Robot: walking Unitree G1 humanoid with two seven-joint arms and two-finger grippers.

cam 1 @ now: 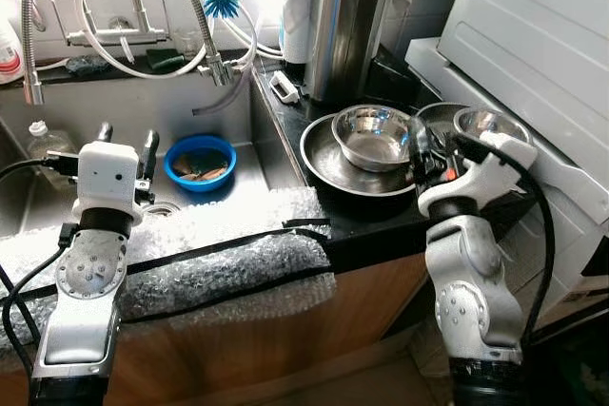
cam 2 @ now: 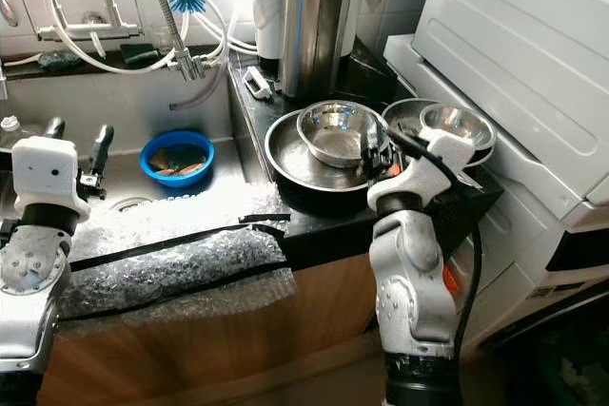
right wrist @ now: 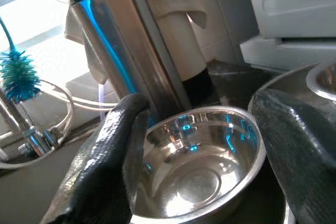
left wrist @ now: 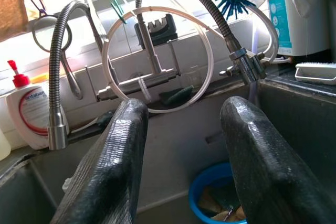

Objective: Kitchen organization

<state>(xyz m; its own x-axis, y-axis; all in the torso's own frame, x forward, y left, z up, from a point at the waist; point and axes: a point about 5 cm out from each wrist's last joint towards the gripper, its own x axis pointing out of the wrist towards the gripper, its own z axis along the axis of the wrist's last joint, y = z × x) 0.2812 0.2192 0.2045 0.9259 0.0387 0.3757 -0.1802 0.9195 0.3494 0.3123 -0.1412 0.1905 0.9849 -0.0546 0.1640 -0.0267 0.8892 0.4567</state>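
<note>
A steel bowl is seen resting in a wide pan on the black counter. The right gripper is spread wide beside it; the left gripper is held wide above the sink.

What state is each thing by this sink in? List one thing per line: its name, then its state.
Left gripper: open, raised over the sink, holding nothing.
Right gripper: open, fingers beside the steel bowl, not gripping it.
Steel bowl: upright, empty, nested in a wide pan.
Wide pan: upright on the black counter.
Second bowl: upright, resting in another dish.
Blue bowl: upright in the sink, holding scraps.
Spray tap: hanging down, no water visible.
</note>
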